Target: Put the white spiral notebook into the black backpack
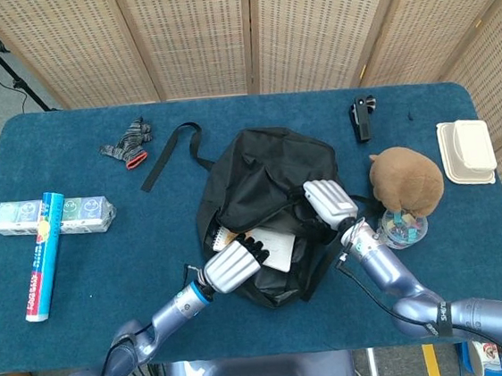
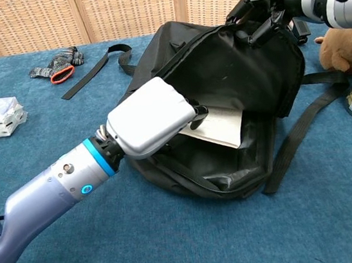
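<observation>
We had our left hand (image 2: 151, 118) gripping the white spiral notebook (image 2: 217, 126), half inside the black backpack (image 2: 246, 70). Our right hand (image 2: 269, 2) gripped the flap open. If that flap slipped, the notebook's corner could snag on the rim.

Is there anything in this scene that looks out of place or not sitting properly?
The white spiral notebook lies tilted, half inside the black backpack, one corner poking out of the opening. The left hand rests on it while the right hand holds the flap up. Nothing looks spilled or damaged.
</observation>
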